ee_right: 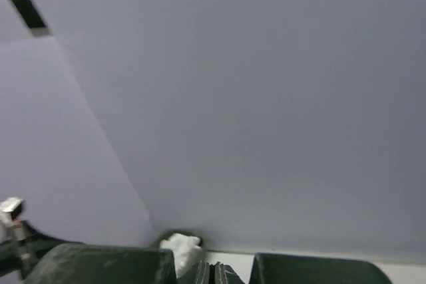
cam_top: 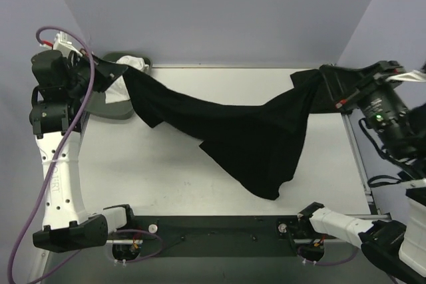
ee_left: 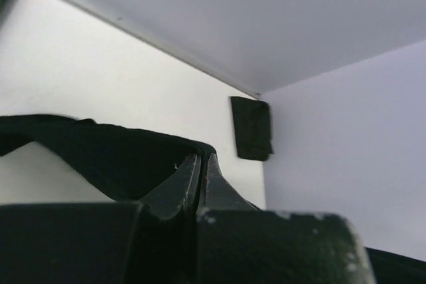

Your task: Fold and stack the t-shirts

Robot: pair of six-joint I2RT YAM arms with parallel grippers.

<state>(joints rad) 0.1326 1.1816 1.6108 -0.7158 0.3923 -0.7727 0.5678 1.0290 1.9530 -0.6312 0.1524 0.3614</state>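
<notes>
The left arm stands up along the left edge of the table (cam_top: 166, 171) and bends in at the far corner, wrist pointing right over the grey-green tray (cam_top: 106, 106). The left gripper (cam_top: 118, 73) is pinched tight on one end of the black t-shirt (cam_top: 246, 131) — from its own camera the two fingers (ee_left: 190, 177) meet with dark cloth bunched round them.

The right arm swings out past the right edge and comes back in, forearm pointing left at the far right side. The right gripper (cam_top: 318, 79) is closed too, with the other end of the cloth gathered at its tip.

Between them the shirt hangs like a hammock — high at both ends, its middle sagging to the tabletop right of centre. A crumpled white cloth (cam_top: 132, 64) lies in the tray, just beside the left grip.
</notes>
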